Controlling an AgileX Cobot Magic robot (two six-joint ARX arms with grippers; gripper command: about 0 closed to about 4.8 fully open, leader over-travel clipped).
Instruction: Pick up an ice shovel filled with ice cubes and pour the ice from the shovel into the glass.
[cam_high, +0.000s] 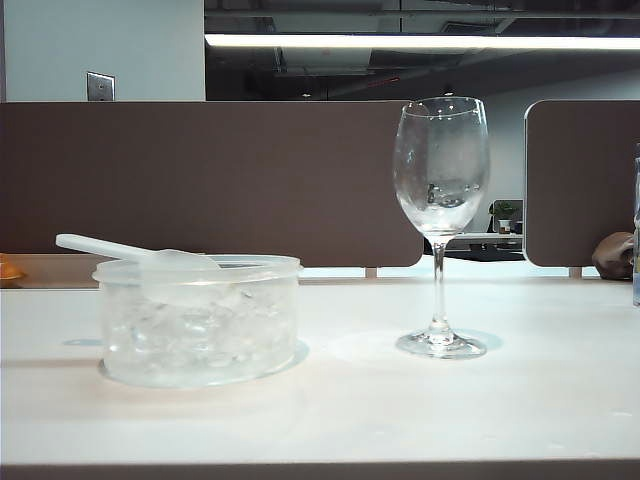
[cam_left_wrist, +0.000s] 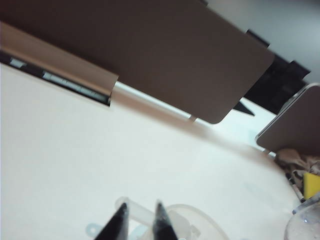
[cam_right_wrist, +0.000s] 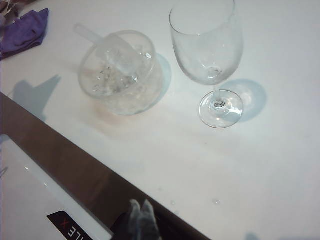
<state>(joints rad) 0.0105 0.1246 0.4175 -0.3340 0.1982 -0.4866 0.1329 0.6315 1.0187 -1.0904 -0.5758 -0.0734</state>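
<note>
White tabletop (cam_high: 520, 400), office setting; brown partition panels (cam_high: 220, 180) along far edge, ceiling strip light (cam_high: 420, 41) above.

Tub (cam_high: 200, 320): round, clear plastic, sits on tabletop at left of ext. view, filled w/ ice cubes (cam_high: 190, 335). Rim intact, tub upright.

Shovel (cam_high: 140, 258): translucent white, lies across top of tub. Bowl rests on the ice near tub centre; handle sticks out past rim toward left of ext. view, angled slightly up. Right wrist view shows same: shovel (cam_right_wrist: 112, 50) bowl over ice, handle overhanging the rim of the tub (cam_right_wrist: 120, 75). Not held by either gripper.

Glass (cam_high: 441, 220): stemmed, upright on its foot, right of tub, apart from it, no contact. Bowl shows droplets or frost on inner wall and a small amt of something at bottom; cannot tell if ice. Right wrist view: glass (cam_right_wrist: 210, 55) beside tub, foot flat on tabletop.

Left gripper (cam_left_wrist: 140, 222): two dark fingertips visible at edge of left wrist view, spread apart w/ a gap between them, nothing in it. Positioned high over the tabletop, away from shovel handle (cam_left_wrist: 135, 207), which shows pale beyond the tips; no contact. Not seen in ext. view.

Right gripper (cam_right_wrist: 141, 220): at near tabletop edge, well apart from tub and glass. Tips look pressed together, blurred; holding nothing.

Misc: purple cloth (cam_right_wrist: 22, 32) beyond tub in right wrist view. Brown rounded obj. (cam_high: 612, 255) on tabletop by the far edge at right.
</note>
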